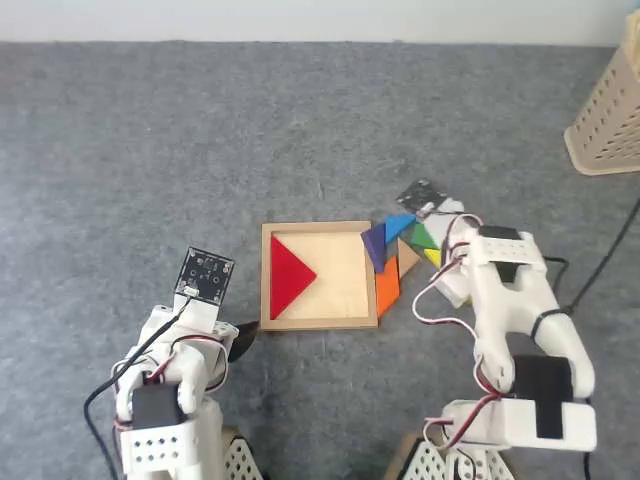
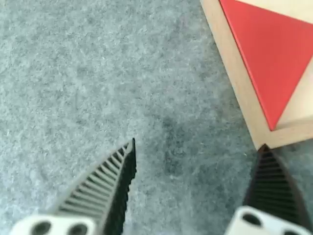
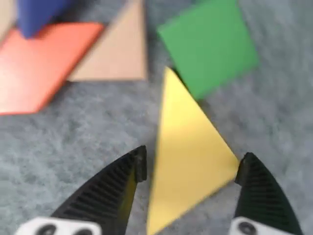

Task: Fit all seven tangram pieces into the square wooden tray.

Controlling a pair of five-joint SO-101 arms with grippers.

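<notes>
The right tool (image 3: 194,152) is open, its two ribbed fingers spread to either side of the yellow triangle (image 3: 181,122). The broad end of that piece lies flat on the grey tabletop (image 3: 68,142) between the fingers, and its sharp point aims away from the tool. Whether either finger touches the triangle's edges I cannot tell. Just past that point lies the green square (image 3: 208,46), and the yellow tip meets its near edge. Farther out from the tool and off to one side sit the tan triangle (image 3: 120,54), the orange parallelogram (image 3: 41,63) beside it, and a blue piece (image 3: 36,14) resting on the orange one's far end. In the high view a purple piece (image 1: 374,245) joins this cluster, which lies between the right tool and the square wooden tray (image 1: 318,323).

The left tool (image 2: 198,145) is open too and holds nothing; it hangs over bare tabletop. A corner of the tray lies just ahead of one of its fingertips, apart from it. Inside the tray the red triangle (image 2: 274,54) lies flat, with one long side along the tray wall nearest the left tool.
</notes>
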